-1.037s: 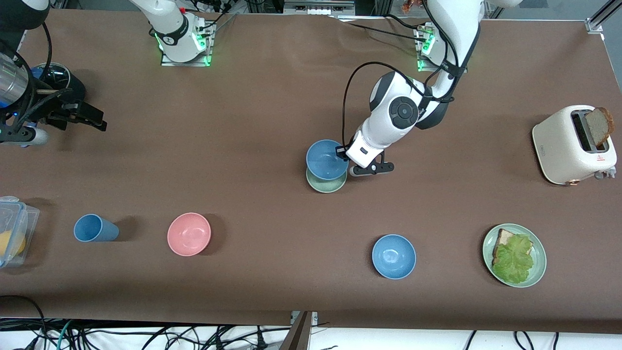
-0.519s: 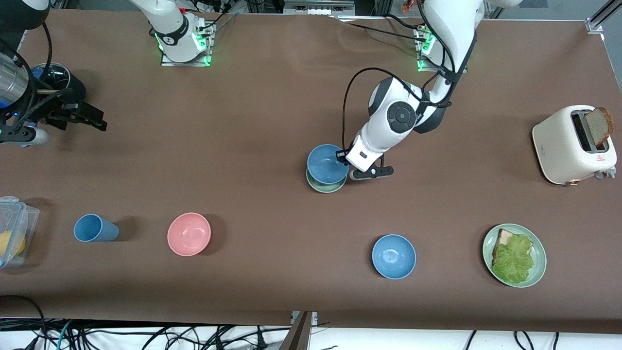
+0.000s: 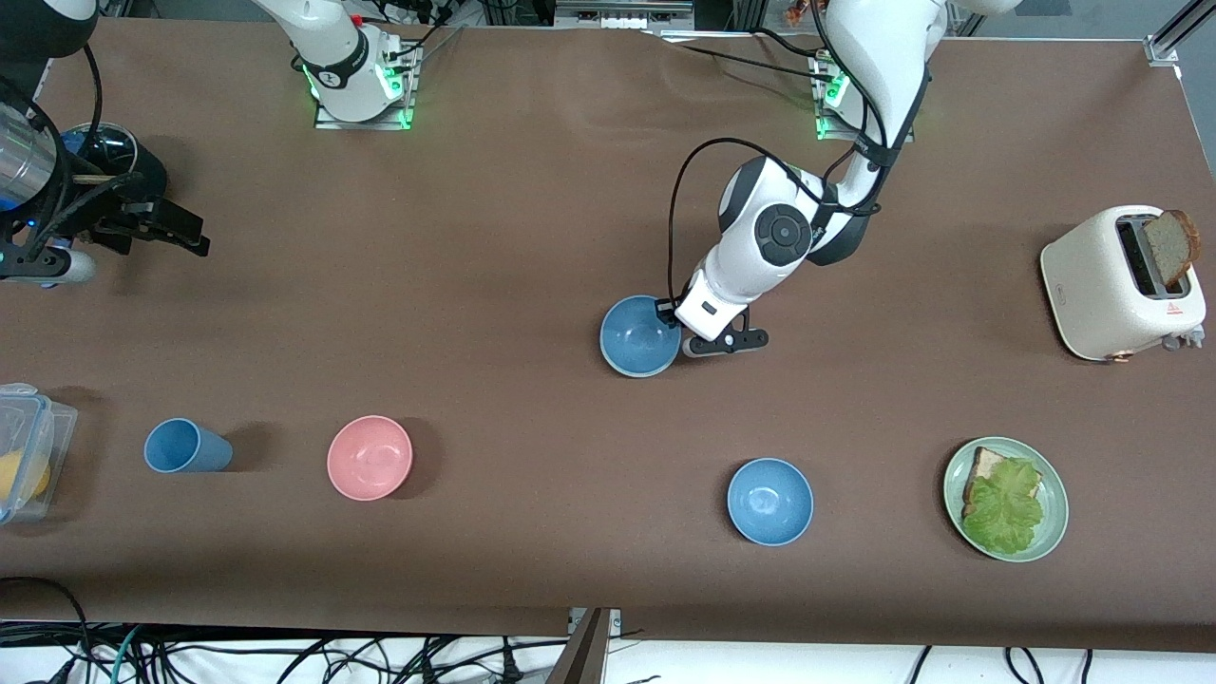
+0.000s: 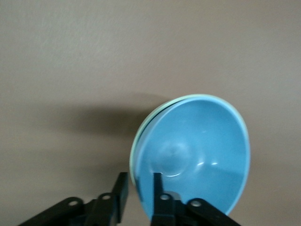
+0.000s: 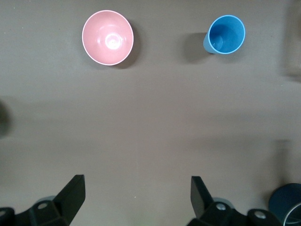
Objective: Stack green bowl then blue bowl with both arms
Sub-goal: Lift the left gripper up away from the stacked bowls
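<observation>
The blue bowl (image 3: 639, 334) now sits nested inside the green bowl (image 4: 202, 96) in the middle of the table. Only a thin pale rim of the green one shows around it. My left gripper (image 3: 673, 315) stands at the stack's rim on the side toward the left arm's base. In the left wrist view the left gripper (image 4: 139, 176) straddles that rim, one finger inside the blue bowl (image 4: 197, 150) and one outside, slightly parted. My right gripper (image 3: 195, 233) waits wide open and holds nothing over the right arm's end of the table, as the right wrist view also shows (image 5: 138, 181).
Nearer the front camera stand a blue cup (image 3: 185, 446), a pink bowl (image 3: 370, 457), a brighter blue bowl (image 3: 769, 501) and a green plate (image 3: 1056, 494) with bread and lettuce. A toaster (image 3: 1092, 285) holds bread at the left arm's end. A clear container (image 3: 24, 437) sits at the right arm's end.
The left gripper lowered the blue bowl down into the green bowl, which is now nearly covered. Its fingers have parted from the rim. The right arm has not moved.
</observation>
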Robot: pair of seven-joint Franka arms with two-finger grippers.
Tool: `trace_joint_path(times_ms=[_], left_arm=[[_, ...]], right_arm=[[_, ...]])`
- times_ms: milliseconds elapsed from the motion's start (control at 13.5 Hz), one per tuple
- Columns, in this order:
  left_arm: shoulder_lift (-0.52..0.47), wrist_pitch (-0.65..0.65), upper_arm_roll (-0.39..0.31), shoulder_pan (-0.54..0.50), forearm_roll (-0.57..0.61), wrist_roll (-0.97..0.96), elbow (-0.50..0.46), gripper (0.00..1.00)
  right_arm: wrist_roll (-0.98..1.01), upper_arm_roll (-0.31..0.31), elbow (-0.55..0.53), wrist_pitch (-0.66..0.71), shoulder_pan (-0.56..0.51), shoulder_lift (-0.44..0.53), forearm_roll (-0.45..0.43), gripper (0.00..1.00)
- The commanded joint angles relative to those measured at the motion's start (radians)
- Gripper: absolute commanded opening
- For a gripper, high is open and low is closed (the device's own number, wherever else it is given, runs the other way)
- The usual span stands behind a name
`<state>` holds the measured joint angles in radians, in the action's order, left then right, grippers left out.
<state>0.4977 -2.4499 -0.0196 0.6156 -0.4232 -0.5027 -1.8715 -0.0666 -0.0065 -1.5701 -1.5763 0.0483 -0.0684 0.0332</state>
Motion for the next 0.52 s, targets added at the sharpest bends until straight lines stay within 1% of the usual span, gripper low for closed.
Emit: trace_joint_path(times_ms=[0, 74, 148, 222, 296, 370, 444], left_arm=[[0.007, 0.029, -0.022, 0.010, 0.015, -0.062, 0.078, 0.43], [-0.001, 0.061, -0.029, 0.007, 0.015, -0.062, 0.100, 0.44], [-0.007, 0.115, -0.048, 0.006, 0.015, -0.062, 0.135, 0.49], [-0.014, 0.185, -0.066, 0.003, 0.017, -0.062, 0.178, 0.61], [-0.022, 0.260, -0.089, -0.002, 0.023, -0.056, 0.221, 0.78], [-0.039, 0.326, -0.112, -0.011, 0.029, -0.050, 0.257, 1.00], [-0.060, 0.383, -0.130, -0.028, 0.034, -0.034, 0.279, 1.00]], right_arm=[[0.001, 0.002, 0.027, 0.013, 0.002, -0.010, -0.003, 0.99], [0.001, 0.002, 0.027, 0.013, 0.002, -0.010, -0.003, 0.99], [0.001, 0.002, 0.027, 0.013, 0.002, -0.008, -0.003, 0.99], [0.001, 0.002, 0.027, 0.013, 0.002, -0.008, -0.003, 0.99], [0.004, 0.002, 0.027, 0.013, 0.002, -0.010, -0.003, 0.99], [0.004, 0.002, 0.027, 0.012, 0.002, -0.008, -0.003, 0.99], [0.004, 0.002, 0.027, 0.012, 0.002, -0.010, -0.003, 0.99]])
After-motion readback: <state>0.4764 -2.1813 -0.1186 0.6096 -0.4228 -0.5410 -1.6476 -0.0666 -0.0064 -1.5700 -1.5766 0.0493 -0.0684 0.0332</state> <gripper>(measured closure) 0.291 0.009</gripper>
